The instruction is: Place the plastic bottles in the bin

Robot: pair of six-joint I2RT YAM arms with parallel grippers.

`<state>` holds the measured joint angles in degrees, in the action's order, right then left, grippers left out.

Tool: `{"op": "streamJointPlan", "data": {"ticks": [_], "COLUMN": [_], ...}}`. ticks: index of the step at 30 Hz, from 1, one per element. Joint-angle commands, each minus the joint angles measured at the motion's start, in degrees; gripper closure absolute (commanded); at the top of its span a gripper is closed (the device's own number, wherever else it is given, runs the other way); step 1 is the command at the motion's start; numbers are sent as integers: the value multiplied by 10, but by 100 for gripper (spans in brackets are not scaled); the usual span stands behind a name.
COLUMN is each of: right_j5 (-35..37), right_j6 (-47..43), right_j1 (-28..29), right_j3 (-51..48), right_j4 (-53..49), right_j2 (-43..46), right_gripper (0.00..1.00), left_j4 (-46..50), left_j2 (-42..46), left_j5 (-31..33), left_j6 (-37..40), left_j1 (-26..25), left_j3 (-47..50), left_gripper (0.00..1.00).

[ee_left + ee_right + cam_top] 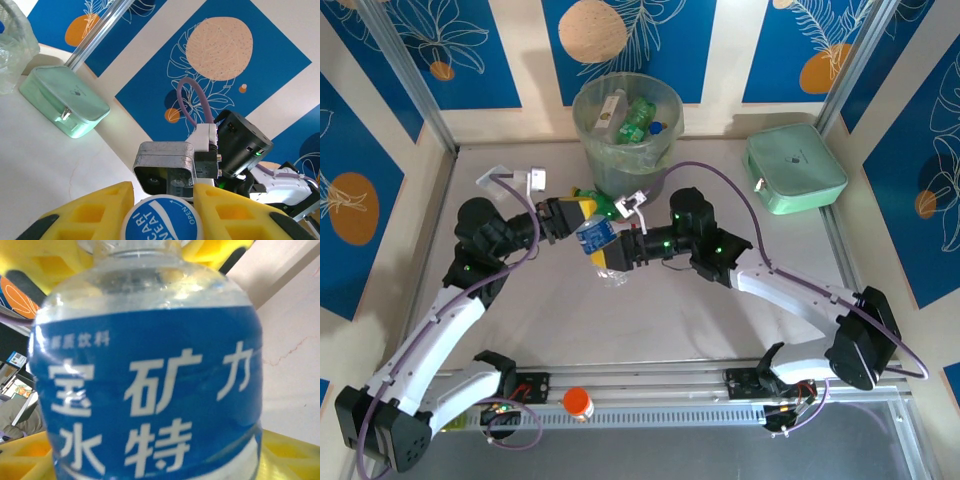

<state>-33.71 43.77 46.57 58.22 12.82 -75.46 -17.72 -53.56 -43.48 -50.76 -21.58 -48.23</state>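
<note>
Arms (445, 325) meet mid-table; left fingers (100, 212) clamped on bottle (597, 240) cap; right fingers (287, 455) straddle bottle, contact unclear.

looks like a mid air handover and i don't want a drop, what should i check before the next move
1. The left gripper is shut on the cap of the blue-label bottle: ok.
2. The right gripper has its fingers either side of that bottle's body: ok.
3. The right gripper is closed firmly enough to take the weight: cannot tell.
4. The bin is open on top, with room above the bottles inside: ok.
5. The green bottle at the bin's foot is out of the arms' way: cannot tell.
</note>
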Motion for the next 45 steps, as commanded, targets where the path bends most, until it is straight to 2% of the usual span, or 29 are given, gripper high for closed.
{"op": "streamJointPlan", "data": {"ticks": [1, 5, 8, 12, 15, 18, 20, 21, 23, 24, 26, 29, 33, 37, 42, 45], "right_j5": [22, 27, 23, 23, 21, 21, 26, 29, 36, 41, 55, 120, 238, 334, 340, 338], "right_j6": [12, 7, 0, -2, 4, 3, -7, -12, -25, -31, -40, -89, -152, -210, -223, -217], "right_j1": [-1, -2, 0, 7, 9, 12, 9, 7, -6, -16, -48, -100, -186, -251, -300, -307], "right_j3": [-16, -20, -11, -7, -11, -10, -7, -5, 1, 4, 12, 55, 162, 257, 370, 447], "right_j4": [24, 9, -12, -17, -5, -4, -20, -31, -61, -76, -104, -197, -336, -376, -366, -368], "right_j2": [30, 41, 41, 37, 35, 39, 48, 52, 64, 70, 86, 98, 56, -11, -115, -185], "right_gripper": [28, 22, 23, 38, 55, 58, 59, 59, 59, 59, 59, 60, 61, 61, 61, 61], "left_j4": [-36, -27, -15, -3, 1, 21, 81, 123, 239, 290, 386, 466, 495, 476, 458, 459], "left_j2": [17, 19, 22, 25, 26, 30, 43, 51, 71, 76, 88, 90, 89, 97, 81, 77], "left_j5": [-19, -22, -22, -21, -20, -18, -2, 12, 87, 131, 230, 316, 318, 311, 275, 291], "left_j6": [-6, 1, 10, 20, 20, 30, 73, 103, 175, 201, 244, 273, 290, 293, 294, 307], "left_j1": [-4, -7, -9, -11, -12, -12, -12, -12, -12, -12, -12, -14, -19, -22, -29, -32], "left_j3": [0, 1, -3, -4, -3, -10, -35, -51, -95, -115, -156, -188, -179, -131, -92, -76], "left_gripper": [72, 74, 75, 75, 72, 51, 30, 24, 11, 9, 8, 9, 10, 10, 11, 12]}}
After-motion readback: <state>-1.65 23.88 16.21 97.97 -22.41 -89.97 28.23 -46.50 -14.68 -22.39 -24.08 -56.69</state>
